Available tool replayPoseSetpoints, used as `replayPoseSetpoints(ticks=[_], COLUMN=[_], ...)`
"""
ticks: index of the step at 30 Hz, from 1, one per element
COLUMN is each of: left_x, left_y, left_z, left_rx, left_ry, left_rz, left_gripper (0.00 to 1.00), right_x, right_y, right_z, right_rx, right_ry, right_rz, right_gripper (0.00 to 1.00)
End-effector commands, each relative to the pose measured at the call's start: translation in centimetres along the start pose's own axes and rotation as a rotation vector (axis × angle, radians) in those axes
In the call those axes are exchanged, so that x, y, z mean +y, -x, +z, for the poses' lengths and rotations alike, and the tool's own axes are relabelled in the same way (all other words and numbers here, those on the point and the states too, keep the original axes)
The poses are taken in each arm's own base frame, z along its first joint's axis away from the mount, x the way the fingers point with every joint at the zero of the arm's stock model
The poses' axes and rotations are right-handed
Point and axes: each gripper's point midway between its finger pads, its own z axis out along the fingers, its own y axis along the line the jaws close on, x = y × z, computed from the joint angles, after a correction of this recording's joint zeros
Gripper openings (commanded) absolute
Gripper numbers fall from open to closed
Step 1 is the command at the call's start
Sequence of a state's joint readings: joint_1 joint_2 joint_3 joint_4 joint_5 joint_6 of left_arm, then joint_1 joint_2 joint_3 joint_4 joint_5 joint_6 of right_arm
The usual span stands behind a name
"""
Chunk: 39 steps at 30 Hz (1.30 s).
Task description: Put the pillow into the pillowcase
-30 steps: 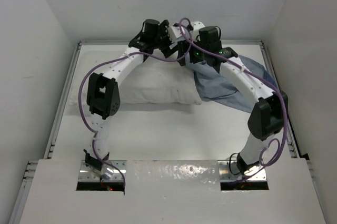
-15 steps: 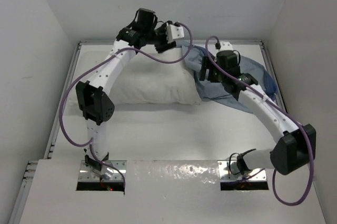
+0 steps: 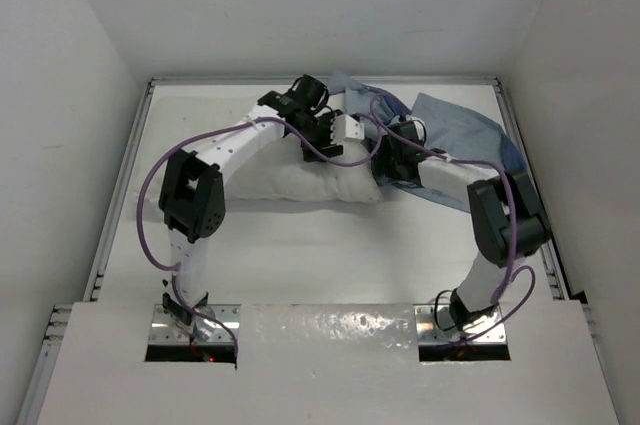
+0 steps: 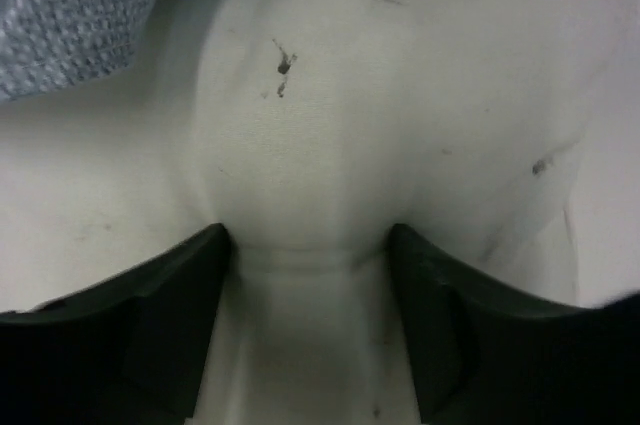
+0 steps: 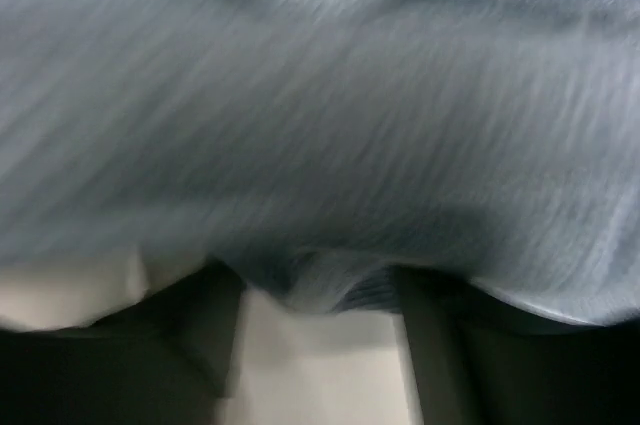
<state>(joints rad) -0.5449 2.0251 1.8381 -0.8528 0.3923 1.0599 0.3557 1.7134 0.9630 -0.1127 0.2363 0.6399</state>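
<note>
Where pillow [image 3: 300,173] meets pillowcase [image 3: 455,125], both hands.

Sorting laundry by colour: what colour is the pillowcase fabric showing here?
Plain grey-blue pillowcase, clearest in the top external view.

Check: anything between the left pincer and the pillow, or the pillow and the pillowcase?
Nothing visible. The left pincer is already pressed into the pillow, fabric bulging between its fingers. The pillowcase lies right against the pillow's right end, where the right pincer meets it.
</note>
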Motion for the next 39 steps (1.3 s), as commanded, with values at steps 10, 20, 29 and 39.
replayPoseSetpoints(ticks=[10, 20, 29, 39], left_x=[10.0, 13.5, 12.4, 6.6], left_y=[0.1, 3.0, 1.7, 0.0], left_z=[-2.9, -3.8, -2.5, 2.3], left_rx=[-0.103, -0.219, -0.137, -0.077], left_ry=[0.418, 0.520, 0.505, 0.323], left_rz=[-0.244, -0.277, -0.183, -0.214], left_gripper=[0.00, 0.00, 0.00, 0.00], right_x=[-0.4, 5.7, 8.7, 4.6], right_y=[3.4, -2.0, 1.4, 3.4], right_z=[-2.9, -16.0, -21.9, -18.5], right_rx=[-0.061, 0.098, -0.105, -0.163], right_ry=[0.200, 0.766, 0.955, 0.612], right_rz=[-0.135, -0.406, -0.440, -0.331], right_gripper=[0.00, 0.00, 0.00, 0.89])
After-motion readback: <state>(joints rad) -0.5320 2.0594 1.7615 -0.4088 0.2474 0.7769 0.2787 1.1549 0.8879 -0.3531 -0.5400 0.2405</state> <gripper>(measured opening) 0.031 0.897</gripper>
